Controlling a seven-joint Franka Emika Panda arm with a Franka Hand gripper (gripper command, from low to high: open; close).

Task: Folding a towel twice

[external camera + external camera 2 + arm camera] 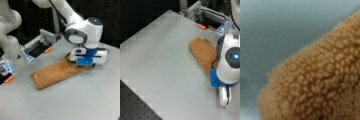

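The orange-brown towel (pixel 56 72) lies on the grey table (pixel 75 100) as a long narrow folded strip, running from lower left to upper right in a front view. In both front views my gripper (pixel 84 64) is pressed down at one end of the strip, and the white and blue hand mostly hides its fingers in one of them. That end is the lower right end of the towel (pixel 202 51) in a front view, under the hand (pixel 217 75). In the wrist view, terry cloth (pixel 320 82) fills the lower right very close up, with bare table (pixel 277 30) at the upper left.
A metal frame with a dark opening (pixel 37 48) stands at the back left, with an orange piece (pixel 48 50) beside it and another (pixel 10 79) at the left edge. The base of my own white arm (pixel 10 35) stands at the left. A black perforated board (pixel 137 107) borders the table.
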